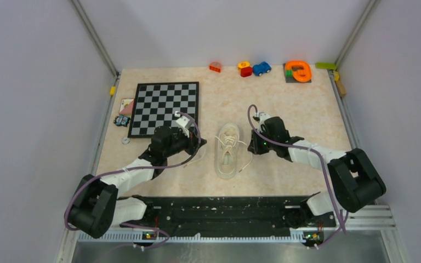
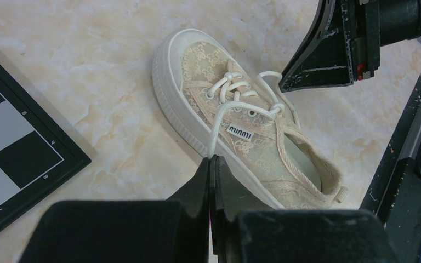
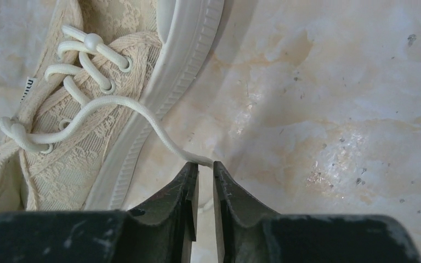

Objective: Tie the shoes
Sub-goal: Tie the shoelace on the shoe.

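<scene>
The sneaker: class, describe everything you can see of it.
The sneaker is a cream low-top with a lace-patterned fabric upper, a ribbed pale rubber sole and a small side label. It stands upright on the marbled table, beside the chessboard, toe pointing away from the arm bases. Its white laces are threaded, with no bow tied; the left end effector pinches one strand, and the right end effector has its slightly open fingers around the other partway along.

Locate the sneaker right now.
Top view: the sneaker lies mid-table between the left gripper and right gripper, just right of the chessboard.
</scene>
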You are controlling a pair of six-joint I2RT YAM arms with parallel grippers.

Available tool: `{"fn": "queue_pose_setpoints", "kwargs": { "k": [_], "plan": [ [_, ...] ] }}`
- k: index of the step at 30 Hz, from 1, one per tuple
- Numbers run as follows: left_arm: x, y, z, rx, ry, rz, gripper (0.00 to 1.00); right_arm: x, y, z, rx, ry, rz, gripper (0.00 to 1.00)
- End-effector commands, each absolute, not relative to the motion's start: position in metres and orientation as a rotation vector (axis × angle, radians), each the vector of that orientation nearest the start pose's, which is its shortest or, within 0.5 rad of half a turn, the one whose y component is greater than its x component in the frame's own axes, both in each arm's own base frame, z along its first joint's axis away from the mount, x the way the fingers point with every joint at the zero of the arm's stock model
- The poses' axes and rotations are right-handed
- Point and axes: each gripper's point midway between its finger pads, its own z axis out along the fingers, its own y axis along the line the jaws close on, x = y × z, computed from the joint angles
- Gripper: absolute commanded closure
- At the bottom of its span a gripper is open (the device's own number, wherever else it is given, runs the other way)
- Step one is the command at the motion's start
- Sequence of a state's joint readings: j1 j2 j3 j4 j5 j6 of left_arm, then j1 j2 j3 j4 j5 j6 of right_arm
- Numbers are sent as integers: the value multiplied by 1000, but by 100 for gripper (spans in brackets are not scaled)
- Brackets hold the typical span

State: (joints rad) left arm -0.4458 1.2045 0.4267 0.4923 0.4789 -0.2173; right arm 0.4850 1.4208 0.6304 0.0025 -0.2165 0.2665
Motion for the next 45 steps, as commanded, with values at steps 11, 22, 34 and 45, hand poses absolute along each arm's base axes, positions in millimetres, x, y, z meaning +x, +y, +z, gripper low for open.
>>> {"fn": "queue_pose_setpoints", "kwargs": {
  "k": [11, 22, 34, 45],
  "plan": [
    [283, -234, 152, 585, 1764, -897, 100, 298, 213, 50, -453, 2345, 546, 72],
    [283, -233, 149, 583, 1772, -890, 100, 299, 214, 44, -450, 2349, 535, 70],
    [283, -233, 149, 581, 1770, -891, 100, 302, 206, 28, -480, 2407, 319, 86],
    [287, -220, 155, 441, 1748, -910, 100, 294, 202, 107, -204, 2129, 661, 100]
  ]
}}
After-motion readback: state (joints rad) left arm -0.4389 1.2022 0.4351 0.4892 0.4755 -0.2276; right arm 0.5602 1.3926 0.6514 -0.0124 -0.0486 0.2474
